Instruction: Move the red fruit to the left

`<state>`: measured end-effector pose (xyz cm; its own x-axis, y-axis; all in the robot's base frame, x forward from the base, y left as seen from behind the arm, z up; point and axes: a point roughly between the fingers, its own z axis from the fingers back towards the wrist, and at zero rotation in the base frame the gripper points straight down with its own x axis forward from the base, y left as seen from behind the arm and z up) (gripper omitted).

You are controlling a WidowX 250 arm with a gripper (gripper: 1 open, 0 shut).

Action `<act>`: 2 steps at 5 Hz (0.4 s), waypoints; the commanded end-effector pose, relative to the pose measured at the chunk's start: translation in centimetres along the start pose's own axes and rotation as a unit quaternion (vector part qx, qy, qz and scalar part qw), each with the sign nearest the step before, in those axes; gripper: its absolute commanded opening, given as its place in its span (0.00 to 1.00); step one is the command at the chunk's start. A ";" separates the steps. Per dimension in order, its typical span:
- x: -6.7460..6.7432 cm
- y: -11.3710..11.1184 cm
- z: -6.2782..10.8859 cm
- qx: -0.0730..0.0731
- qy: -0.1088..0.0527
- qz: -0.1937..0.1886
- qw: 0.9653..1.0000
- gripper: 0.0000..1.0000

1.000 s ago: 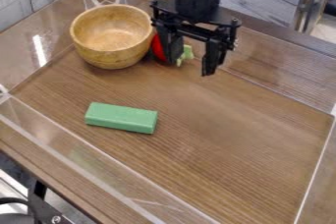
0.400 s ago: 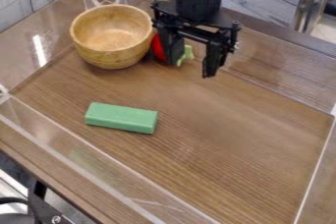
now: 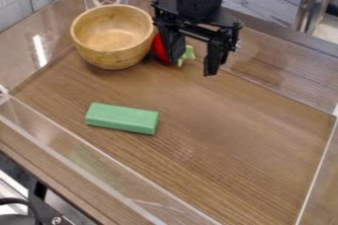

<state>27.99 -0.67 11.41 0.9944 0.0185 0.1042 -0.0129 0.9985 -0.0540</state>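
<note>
Nearest us on the wooden table (image 3: 218,155) lies one green block (image 3: 122,118), flat and off to the left. Farther back we see one gripper (image 3: 196,59) hanging over the table, its two fingers spread well apart, open, with nothing that we can make out held between them. Just behind it, partly hidden by the fingers, sits the red fruit (image 3: 160,47), beside the right side of the wooden bowl (image 3: 113,35), with its green leafy top (image 3: 187,53) toward the right. We cannot tell whether fruit and bowl touch. We judge the fruit to be a light toy, likely firm or with slight give, smooth enough to roll or slip if pinched off-centre, and hardly fragile. We would take it around the widest part of its red body, not by the leaves, and mind the bowl's rim. We count one fruit, one bowl, one block and one gripper.
</note>
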 end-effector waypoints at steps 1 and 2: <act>0.4 -0.4 0.9 0.000 -0.023 -0.008 1.000 1.00; 0.3 -0.5 0.9 -0.001 -0.025 -0.009 1.000 1.00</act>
<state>27.90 -0.92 11.09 0.9942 0.0102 0.1072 -0.0045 0.9986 -0.0536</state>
